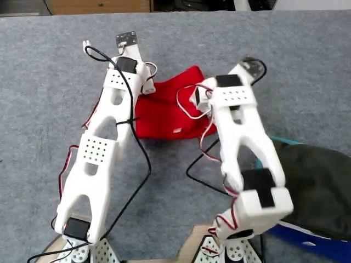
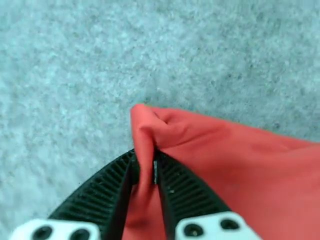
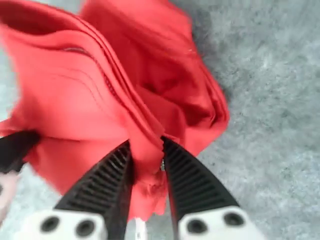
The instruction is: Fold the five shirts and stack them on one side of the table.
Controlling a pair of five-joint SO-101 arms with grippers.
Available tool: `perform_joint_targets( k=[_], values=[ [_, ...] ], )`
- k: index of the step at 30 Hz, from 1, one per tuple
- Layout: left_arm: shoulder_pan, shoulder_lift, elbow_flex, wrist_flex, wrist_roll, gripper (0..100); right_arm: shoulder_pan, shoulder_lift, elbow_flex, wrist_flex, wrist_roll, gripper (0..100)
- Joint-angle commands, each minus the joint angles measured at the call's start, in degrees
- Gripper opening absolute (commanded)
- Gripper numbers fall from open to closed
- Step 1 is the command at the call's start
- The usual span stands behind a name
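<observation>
My left claw (image 2: 145, 169) and right claw (image 3: 147, 152) each pinch the red shirt (image 1: 164, 116), mid tabletop (image 1: 49, 71) toward far edge. Best lift evenly, edge taut, lay fold flat.

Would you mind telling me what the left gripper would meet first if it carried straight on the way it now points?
The left gripper is shut on a fold of the red cloth shirt; past that fold, the grey felt table cover comes next, though depth is unclear.
</observation>
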Motion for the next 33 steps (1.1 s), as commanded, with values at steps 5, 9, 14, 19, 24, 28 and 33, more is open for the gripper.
perform_joint_targets(
  k=[5, 9, 14, 19, 24, 28, 33],
  values=[
    [0.8, -2.5, -13.2, 3.4, 5.3, 2, 5.2, -11.3, -0.7, 1.5, 2.3, 0.5],
    [1.4, -2.4, -10.1, 3.3, 5.3, 2, 5.7, -10.8, 3.7, 1.1, 5.5, 0.6],
    [1.4, -2.4, -7.5, 1.7, 5.2, 2, 5.4, -7.9, 6.2, 1.1, 8.7, 0.9],
    [1.2, -2.4, -7.3, 1.7, 5.0, 2, 5.3, -4.5, 6.5, 1.4, 10.1, 2.7],
    [-0.2, -2.4, -7.3, 1.7, 5.0, 2, 5.3, -1.0, 7.1, 1.2, 9.9, 20.3],
    [-0.9, -2.4, -7.3, 1.7, 5.0, 2, 5.1, 1.3, 6.7, 0.8, 9.6, 27.0],
    [-1.1, -2.4, -7.3, 1.7, 4.9, 2, 2.4, 3.0, 6.7, -1.8, 9.5, 22.9]
  ],
)
